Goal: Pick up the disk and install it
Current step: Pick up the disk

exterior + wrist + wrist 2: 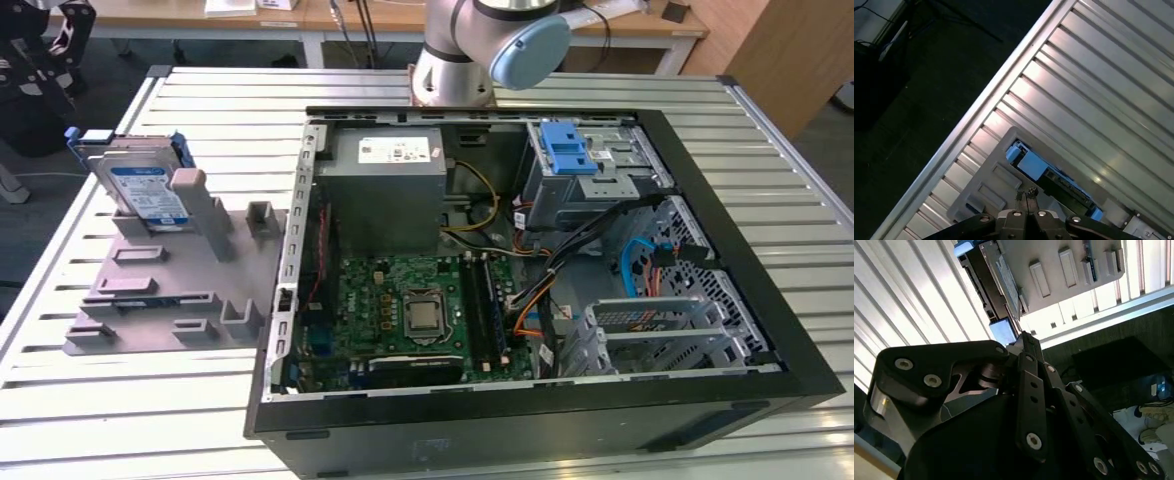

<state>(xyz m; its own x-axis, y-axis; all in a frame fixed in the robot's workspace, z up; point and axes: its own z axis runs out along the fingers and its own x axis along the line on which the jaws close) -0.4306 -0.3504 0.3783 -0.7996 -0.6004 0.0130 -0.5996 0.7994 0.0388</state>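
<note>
The tool [1026, 193] hangs above the disk [1054, 177] without touching it. In the first wrist view its fingertips [1021, 200] are drawn in narrow, pressed against each other with nothing between them. The second wrist view shows the same: the tool [1026, 338] ends just short of the disk [996, 282], with clear air between the two.

In the exterior view the disk [144, 190] stands on edge and leans back in a grey plastic holder [160, 300], label side showing (blue rails run along its edges). The holder lies flat on the slatted metal surface [134, 400], at the exterior view's left of the open computer case [534, 430] and just beside it.

The case lies on its side with the cover off. Inside we see a green circuit board [414, 300] low in the middle and a grey metal box [387, 185] with a small white sticker beyond it. At the exterior view's right is a metal cage [587, 175] carrying a blue latch [567, 150]. Orange and blue cables [634, 262] trail between the cage and the board.

The arm [467, 45] rises from behind the case. Between the tool and the disk we see only open air, none of the holder's posts covering the disk's upper edge.
</note>
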